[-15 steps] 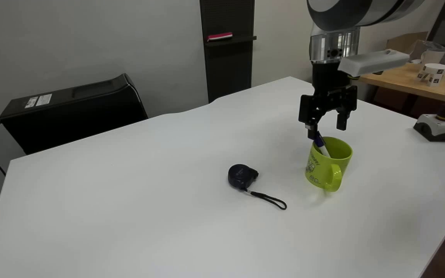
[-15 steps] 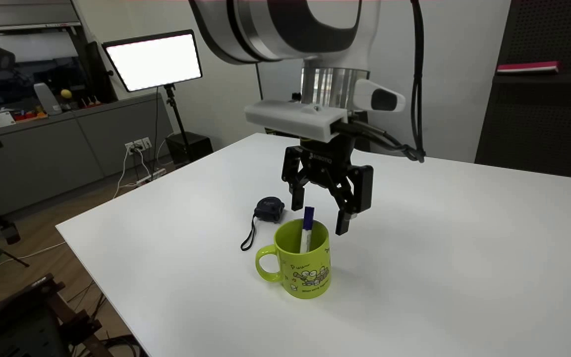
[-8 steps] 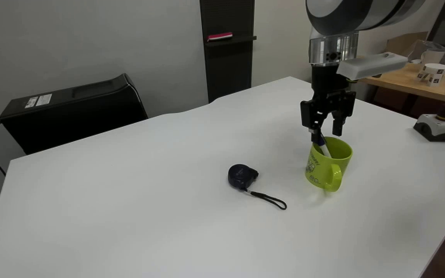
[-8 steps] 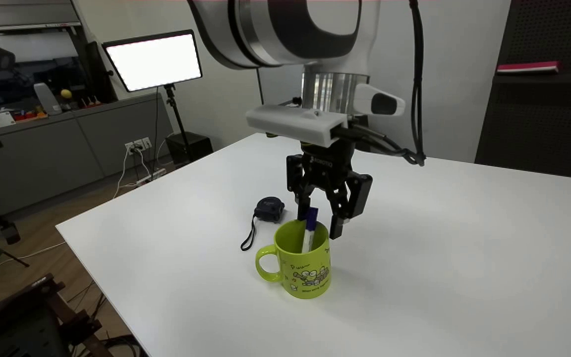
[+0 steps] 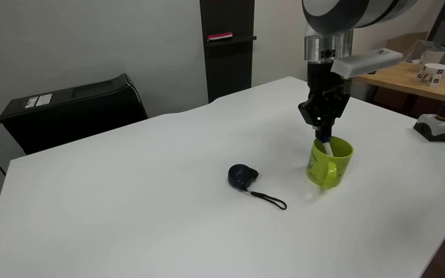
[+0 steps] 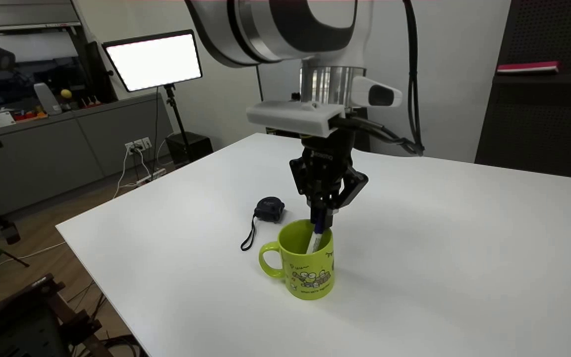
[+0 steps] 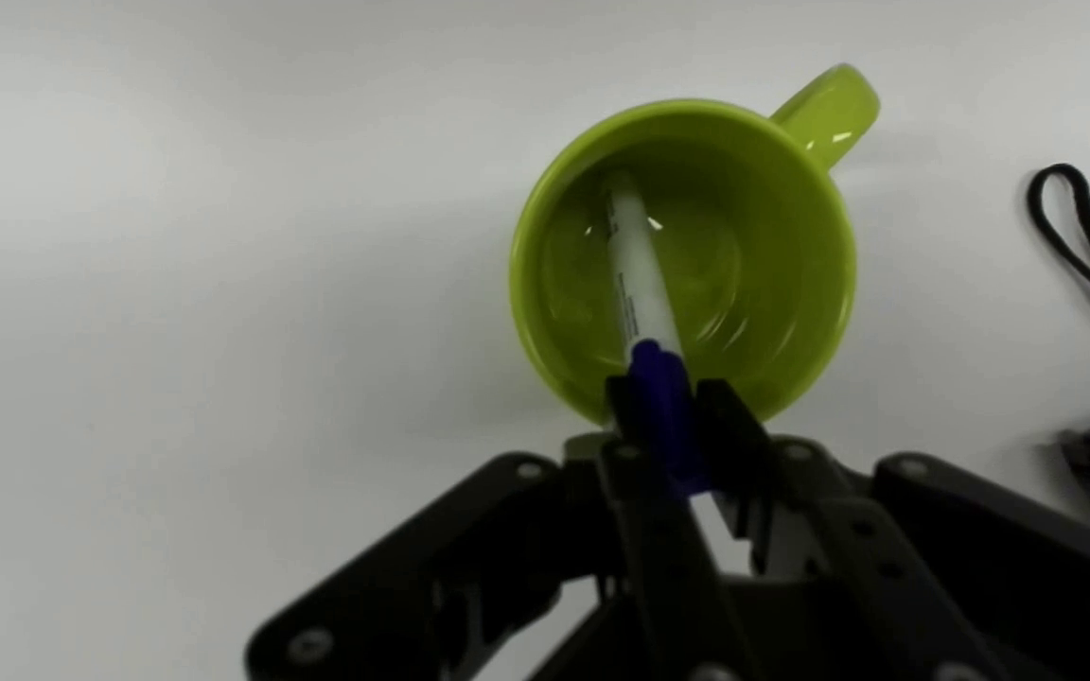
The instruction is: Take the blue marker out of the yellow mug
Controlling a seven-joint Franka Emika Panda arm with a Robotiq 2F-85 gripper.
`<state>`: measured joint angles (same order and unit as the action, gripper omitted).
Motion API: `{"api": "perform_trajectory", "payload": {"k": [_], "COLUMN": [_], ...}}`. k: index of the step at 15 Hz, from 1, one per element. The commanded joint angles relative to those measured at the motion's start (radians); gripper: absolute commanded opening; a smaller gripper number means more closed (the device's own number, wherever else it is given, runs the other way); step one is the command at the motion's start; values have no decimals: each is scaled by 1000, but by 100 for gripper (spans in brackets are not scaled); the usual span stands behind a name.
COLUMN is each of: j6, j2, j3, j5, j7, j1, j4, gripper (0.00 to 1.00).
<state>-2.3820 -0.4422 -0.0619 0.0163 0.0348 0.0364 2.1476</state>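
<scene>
The yellow mug [image 5: 319, 168] stands upright on the white table, lime-coloured, with a cartoon print on its side in an exterior view [image 6: 315, 275]. Leaning inside it is the blue marker [image 7: 640, 274]; its pale barrel reaches down to the mug's floor and its blue cap rises above the rim. My gripper [image 7: 663, 407] is shut on that cap, one dark finger [image 7: 739, 426] on each side. Both exterior views show the gripper [image 6: 321, 215] pointing down just over the mug's rim. The fingers hide part of the cap there.
A black tape measure [image 5: 242, 176] with a cord loop lies on the table beside the mug. A grey-and-black switch box [image 5: 439, 127] sits near the table's edge. Behind the table stands a black case [image 5: 75, 112]. Cables [image 6: 414, 99] hang alongside the arm.
The fingers have gone from wide open to shut on the marker's cap, after the gripper came down a little. The marker leans more, and the mug has shifted and turned slightly.
</scene>
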Motion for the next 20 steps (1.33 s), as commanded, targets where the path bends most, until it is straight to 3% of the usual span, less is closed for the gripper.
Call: {"api": "perform_trajectory", "payload": {"k": [1,11,20], "j6": [8,101,196], "j2": [-30,-2,30], "j3": [-24,-26,-14], "j5": [-43,14,130], "j7": [70,86,84], "j1": [-23,14,35], "j4": [-26,-99,-201], "gripper": [5,5,5]}}
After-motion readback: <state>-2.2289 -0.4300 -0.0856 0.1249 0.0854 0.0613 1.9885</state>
